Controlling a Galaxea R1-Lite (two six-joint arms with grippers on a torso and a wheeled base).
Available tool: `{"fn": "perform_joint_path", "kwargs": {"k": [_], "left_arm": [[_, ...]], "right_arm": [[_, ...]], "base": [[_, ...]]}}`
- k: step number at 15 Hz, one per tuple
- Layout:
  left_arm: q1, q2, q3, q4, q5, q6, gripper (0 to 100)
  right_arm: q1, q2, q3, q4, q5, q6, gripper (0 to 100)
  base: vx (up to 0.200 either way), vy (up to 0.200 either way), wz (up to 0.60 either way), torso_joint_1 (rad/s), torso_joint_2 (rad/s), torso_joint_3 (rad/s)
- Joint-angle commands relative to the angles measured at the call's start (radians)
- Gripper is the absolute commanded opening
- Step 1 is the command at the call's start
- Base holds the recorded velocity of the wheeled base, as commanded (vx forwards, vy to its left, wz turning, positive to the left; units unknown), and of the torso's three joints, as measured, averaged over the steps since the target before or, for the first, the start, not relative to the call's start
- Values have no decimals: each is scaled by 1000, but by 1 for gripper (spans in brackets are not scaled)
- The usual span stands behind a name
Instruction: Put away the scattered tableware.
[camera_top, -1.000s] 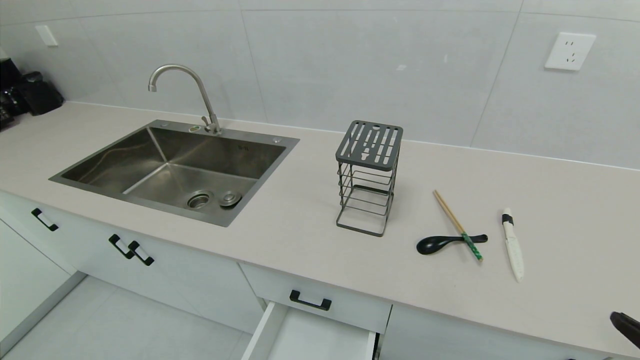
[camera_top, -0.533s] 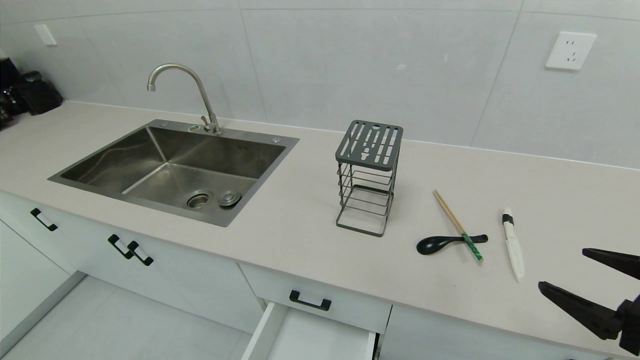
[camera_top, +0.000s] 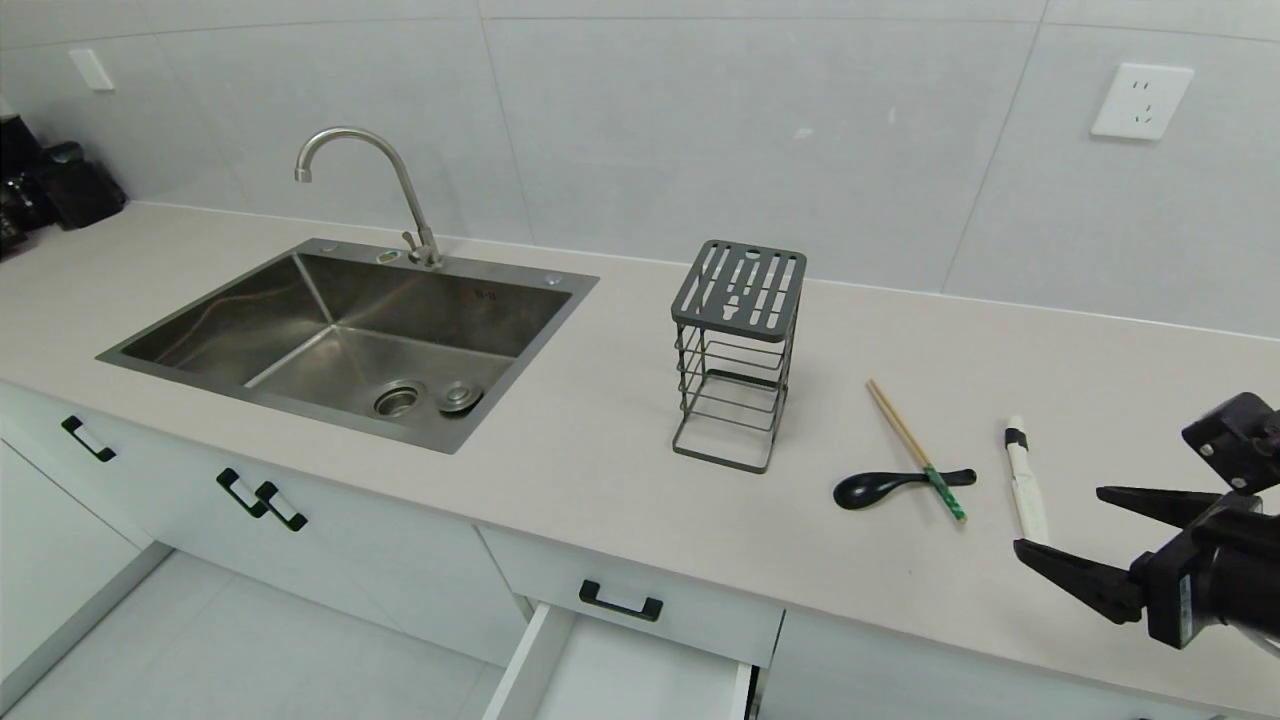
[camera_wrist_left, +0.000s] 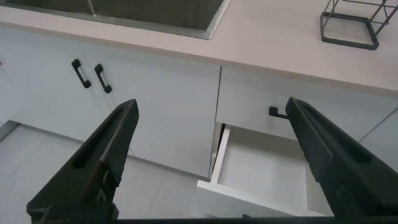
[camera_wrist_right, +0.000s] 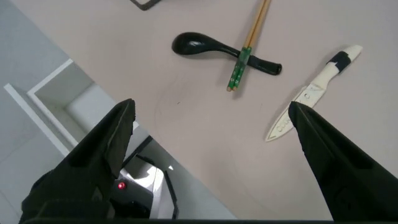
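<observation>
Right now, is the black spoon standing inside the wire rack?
No, the spoon lies flat on the counter beside the rack, with the chopsticks across its handle.

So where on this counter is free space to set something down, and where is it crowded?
The counter is bare between the sink and the rack, and behind the chopsticks toward the wall. Crowded: right of the rack, chopsticks lie across the spoon, knife beside, right hand open near it.

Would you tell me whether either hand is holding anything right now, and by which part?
Nothing: the left hand and right hand are open, empty.
</observation>
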Motion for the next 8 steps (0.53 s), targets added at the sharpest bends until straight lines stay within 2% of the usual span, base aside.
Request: {"fn": "perform_joint_path", "kwargs": {"k": [1, 8], "left_arm": [[0, 1, 0, 0, 0, 0, 100], [0, 1, 0, 0, 0, 0, 100]], "right_arm": [[3, 65, -11, 0, -1, 0, 100], [9, 182, -19, -7, -9, 0, 100]], "base": [[0, 0, 0, 0, 0, 0], [0, 0, 0, 0, 0, 0]]}}
